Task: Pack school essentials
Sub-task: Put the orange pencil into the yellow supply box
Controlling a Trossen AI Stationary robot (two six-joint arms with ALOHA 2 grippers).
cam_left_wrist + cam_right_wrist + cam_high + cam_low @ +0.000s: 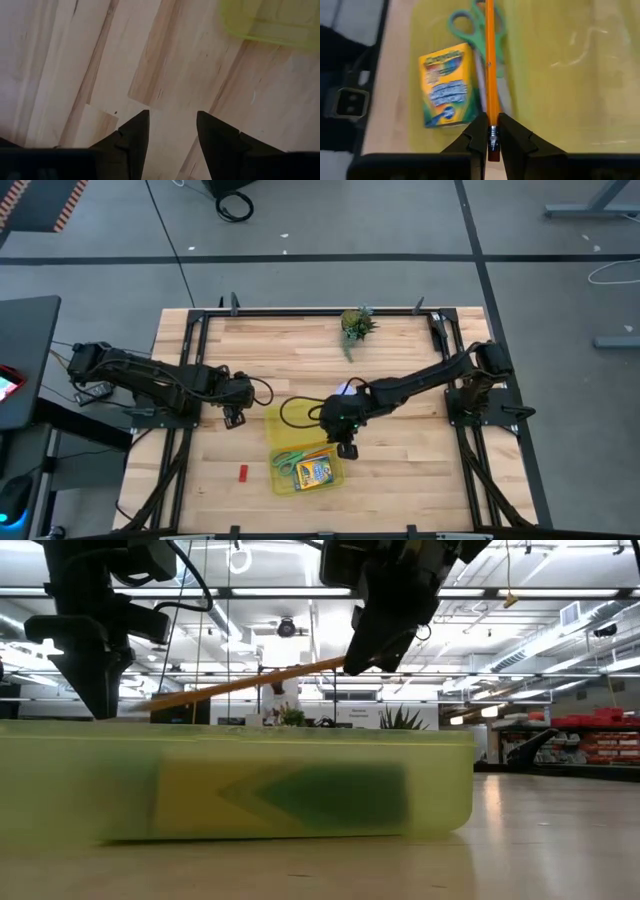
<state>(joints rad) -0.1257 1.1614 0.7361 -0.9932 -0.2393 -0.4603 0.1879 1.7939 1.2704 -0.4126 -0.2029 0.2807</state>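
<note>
My right gripper (492,134) is shut on a thin orange pencil (490,60) above the translucent yellow case (560,75). Green-handled scissors (465,25) and the yellow crayon box (447,85) lie flat on the case's floor. In the high view the case (275,425) sits mid-table and the right gripper (345,445) hangs at its right edge. A tiny red block (242,472) lies on the wood left of the case. A pale blue pad (343,388) peeks out beside the right arm. My left gripper (172,130) is open over bare wood by the case's far-left corner (265,20). My right gripper pinches the pencil between its two fingers at the eraser end, on the metal band (493,134). The pencil (250,683) sticks out ahead of the fingertips, lifted clear above the case (440,790). It is nearly level, with its free end slightly lower.
A small potted plant (357,323) stands near the table's far edge. Black rails (190,350) run along the left and right sides of the table. Bare wood lies to the right of the case and along the near edge.
</note>
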